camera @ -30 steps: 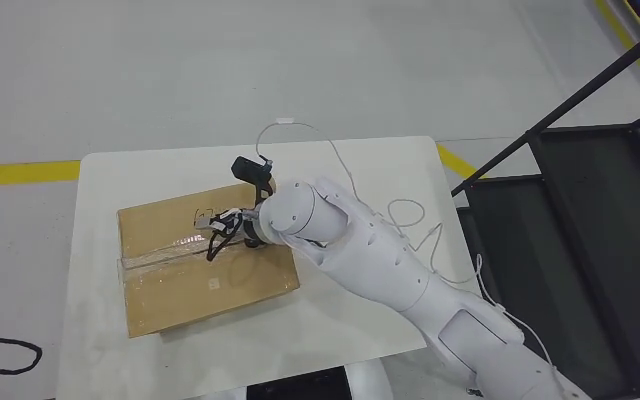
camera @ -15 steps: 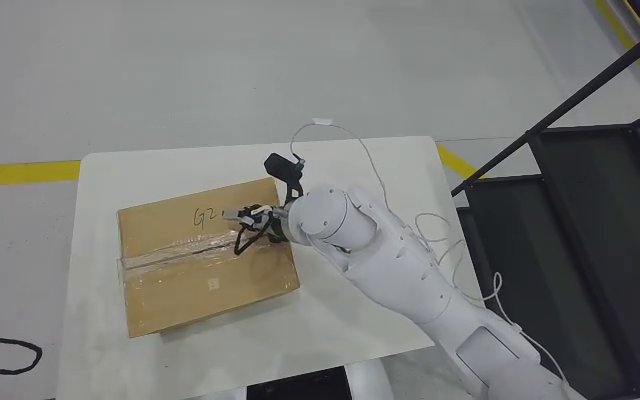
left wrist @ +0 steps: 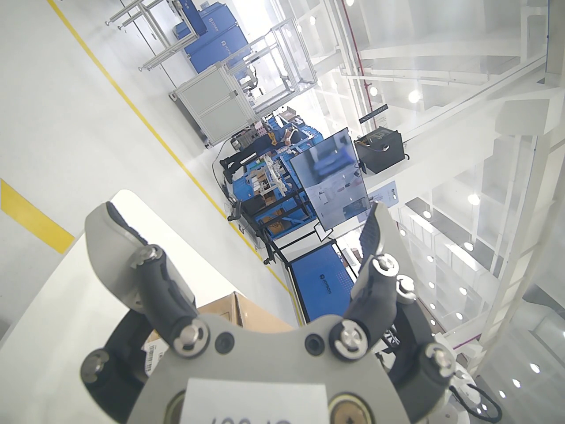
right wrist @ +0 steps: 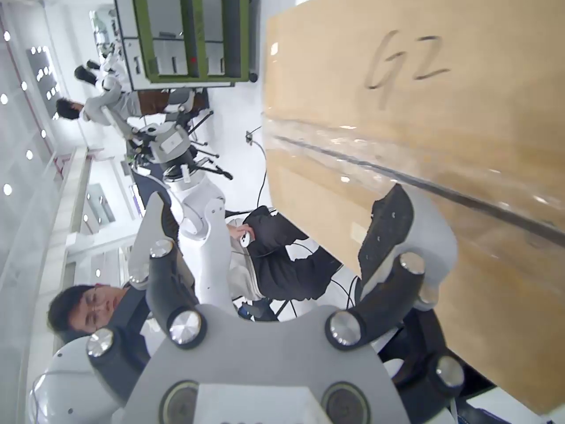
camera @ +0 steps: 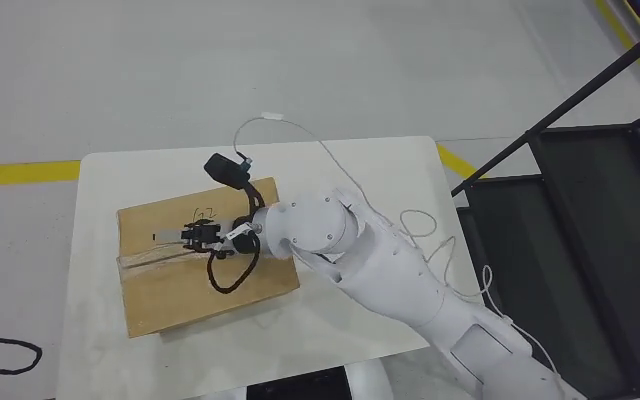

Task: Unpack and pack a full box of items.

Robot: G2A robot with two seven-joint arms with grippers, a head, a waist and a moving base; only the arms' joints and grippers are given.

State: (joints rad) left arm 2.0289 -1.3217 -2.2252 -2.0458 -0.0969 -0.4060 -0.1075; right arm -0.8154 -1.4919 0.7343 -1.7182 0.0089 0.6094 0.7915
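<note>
Setting: pale grey hall floor (camera: 300,60) crossed by a yellow line (camera: 35,172), and on it a white table (camera: 380,170), smooth, matt and rectangular with rounded corners. A black metal frame (camera: 580,220) stands off one side of the table. Item 1: box (camera: 190,295), plain brown corrugated cardboard, a low rectangular block lying flat on the table on the half away from the black frame. Both top flaps are closed and sealed by a glossy, wrinkled strip of clear tape (camera: 150,258). Its long axis follows the table's longer side, skewed slightly, and the tape seam follows that axis down the middle of the lid. There is a handwritten mark on the flap beyond the seam. In the right wrist view the box (right wrist: 397,90) shows its taped lid, with the dark slit between the flaps visible under the film. Item 2: right gripper (camera: 180,237), grey metal with dark rubber-faced pads, stretched low over the box lid along the seam. Its jaws are spread wide with nothing between them. In its own view the right gripper (right wrist: 273,227) has one pad above the cardboard and the other past the box edge. Item 3: left gripper (left wrist: 242,227), of the same metal and black pads, with jaws wide apart and empty, aimed up towards the hall ceiling. Item 4: thin white cable (camera: 300,135), looping loosely over the far table edge.
</note>
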